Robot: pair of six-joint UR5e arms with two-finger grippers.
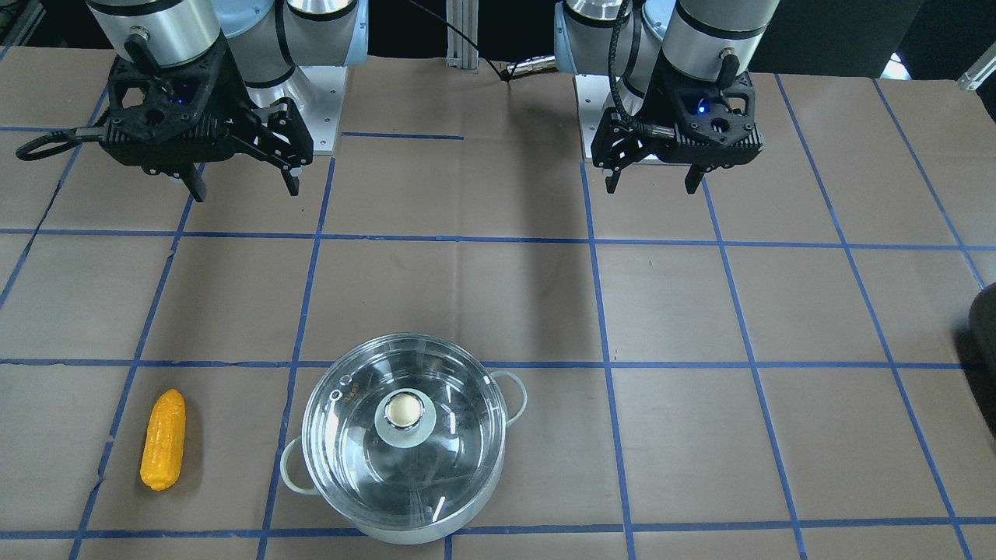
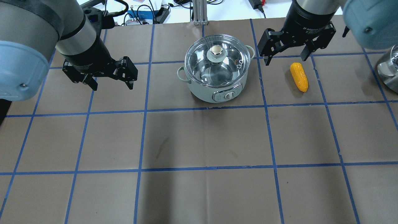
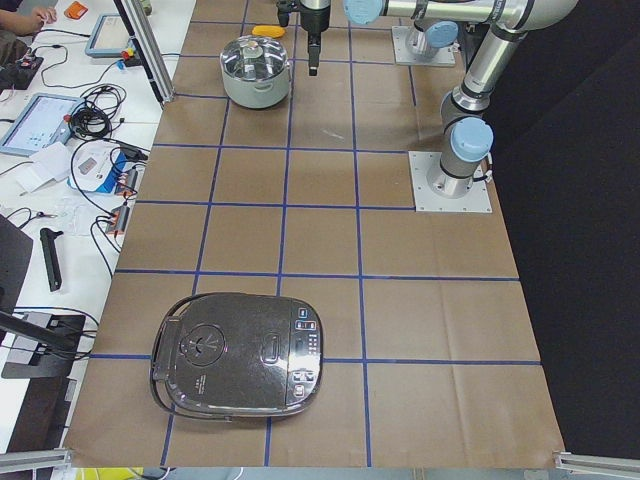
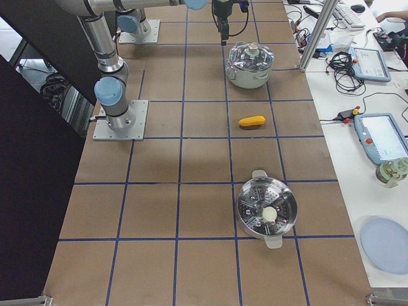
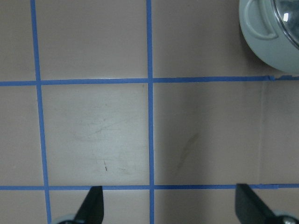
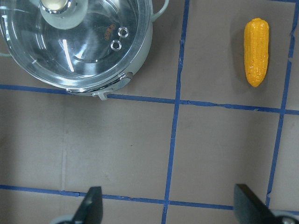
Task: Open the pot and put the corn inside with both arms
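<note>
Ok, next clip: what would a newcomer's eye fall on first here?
The pot, its glass lid on, stands at the far middle of the table, with the yellow corn lying on the table top to its right. The left pincer and right pincer hang open above the table, holding nothing.

The pot (image 5: 268, 44) shows top right; left claw (image 5: 169, 198) spread.
</note>
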